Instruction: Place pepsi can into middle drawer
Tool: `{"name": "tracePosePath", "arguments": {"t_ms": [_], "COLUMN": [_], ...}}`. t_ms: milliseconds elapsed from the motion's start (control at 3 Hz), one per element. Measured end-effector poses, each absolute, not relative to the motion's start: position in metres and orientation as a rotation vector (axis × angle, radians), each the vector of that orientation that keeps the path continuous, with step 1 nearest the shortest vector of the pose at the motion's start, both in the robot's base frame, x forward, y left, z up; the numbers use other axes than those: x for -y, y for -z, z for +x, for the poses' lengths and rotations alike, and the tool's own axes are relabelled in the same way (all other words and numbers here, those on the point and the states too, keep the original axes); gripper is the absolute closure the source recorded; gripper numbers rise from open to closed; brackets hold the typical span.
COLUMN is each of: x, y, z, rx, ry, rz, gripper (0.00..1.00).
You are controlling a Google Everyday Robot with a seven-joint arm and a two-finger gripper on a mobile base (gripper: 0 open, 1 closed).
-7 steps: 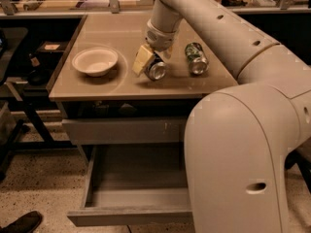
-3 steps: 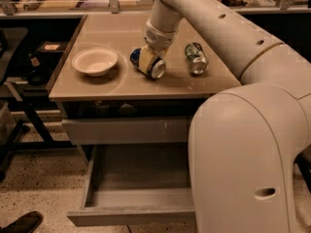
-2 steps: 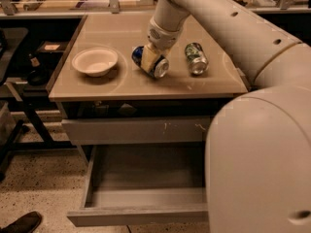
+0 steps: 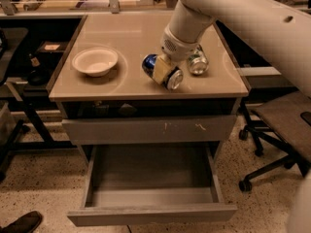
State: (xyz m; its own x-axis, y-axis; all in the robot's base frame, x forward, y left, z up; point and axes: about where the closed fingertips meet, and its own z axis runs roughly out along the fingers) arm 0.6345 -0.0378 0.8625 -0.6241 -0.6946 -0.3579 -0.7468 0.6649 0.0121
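Observation:
The pepsi can [image 4: 151, 63] is dark blue with a silver end and lies on its side in my gripper [image 4: 162, 71]. The gripper is shut on it, with a cream finger pad [image 4: 160, 70] across its middle. The can is held low over the front part of the tan tabletop [image 4: 126, 35]; I cannot tell whether it touches the surface. The middle drawer [image 4: 150, 198] stands pulled open below and in front of the table, grey inside, with nothing in it.
A white bowl [image 4: 95, 60] sits on the left of the tabletop. A green-and-silver can [image 4: 198, 63] lies just behind the arm. A closed grey drawer front with white scratches [image 4: 146, 129] is above the open drawer. An office chair [image 4: 282, 125] stands to the right.
The gripper has closed on the pepsi can and carried it a little to the right and toward the table's front edge. The arm's bulk has swung out of the lower right.

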Motion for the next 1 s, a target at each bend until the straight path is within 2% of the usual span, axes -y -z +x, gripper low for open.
{"name": "tracePosePath", "arguments": {"t_ms": [333,1000], "x": [0.0432,0.0434], "y": [-0.8690,-0.8668], "z": [0.5927,0.5896], "rx": [-2.533,-2.538], "ry": [-0.222,-0.218], "rz": [-1.193,-1.199], "gripper": [1.00,1.00]}}
